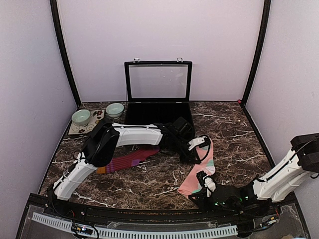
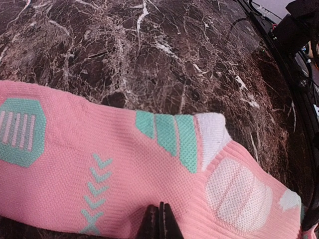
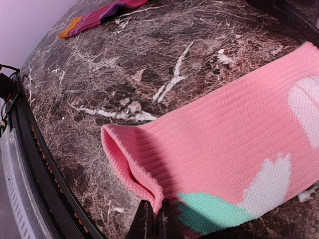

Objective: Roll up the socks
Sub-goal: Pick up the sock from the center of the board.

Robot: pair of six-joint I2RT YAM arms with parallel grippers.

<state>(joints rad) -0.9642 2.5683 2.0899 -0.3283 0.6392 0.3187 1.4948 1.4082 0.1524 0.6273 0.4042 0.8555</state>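
"Socks from the top view: where do they lie?"

"Both are on the marble surface. The maroon sock is flat at left of centre, orange cuff toward the near left, partly under the left arm. The pink sock lies right of centre, running from the middle toward the near edge."

"And the arms?"

"The left tool sits on the far end of the pink sock, and the right tool sits on its near end. Behind them a black case stands with its lid raised, and two pale bowls rest on a mat at far left."

"Left wrist view?"

"The pink sock fills the lower half, with mint and white patches, and the surface lies beyond it. The left tool is clenched, tips pressed together on the fabric. I cannot tell whether a fold is caught between them."

"Right wrist view?"

"The pink sock lies with its ribbed cuff open toward the left. The right tool is clenched on the cuff's rim, which runs down between the tips. The maroon sock shows at the far left, well apart across the surface."
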